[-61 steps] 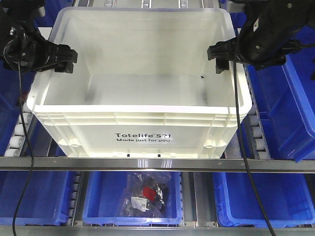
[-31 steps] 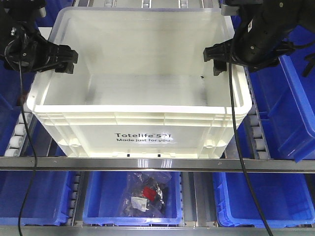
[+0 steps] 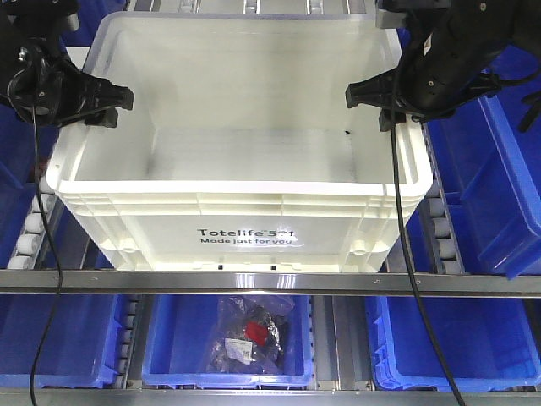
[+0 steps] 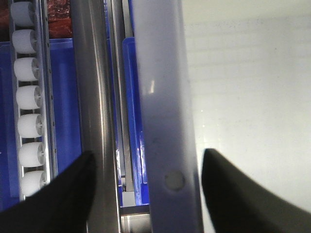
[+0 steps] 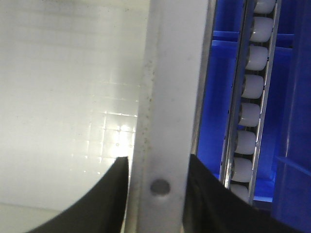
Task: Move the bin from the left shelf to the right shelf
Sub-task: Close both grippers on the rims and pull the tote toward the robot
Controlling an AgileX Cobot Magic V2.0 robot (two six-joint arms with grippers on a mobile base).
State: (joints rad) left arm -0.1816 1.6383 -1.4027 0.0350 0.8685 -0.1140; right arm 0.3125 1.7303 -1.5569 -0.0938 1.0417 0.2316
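To lift the large white rectangular plastic bin (image 3: 245, 182) by both side rims, the right gripper (image 5: 156, 167) clamps one while the left gripper (image 4: 148, 162) straddles the other, fingers apart.

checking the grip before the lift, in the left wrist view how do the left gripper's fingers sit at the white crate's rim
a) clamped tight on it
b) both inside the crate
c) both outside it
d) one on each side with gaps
d: the left gripper straddles the side rim of the white Totelife crate, with open space showing on both sides of the rim.
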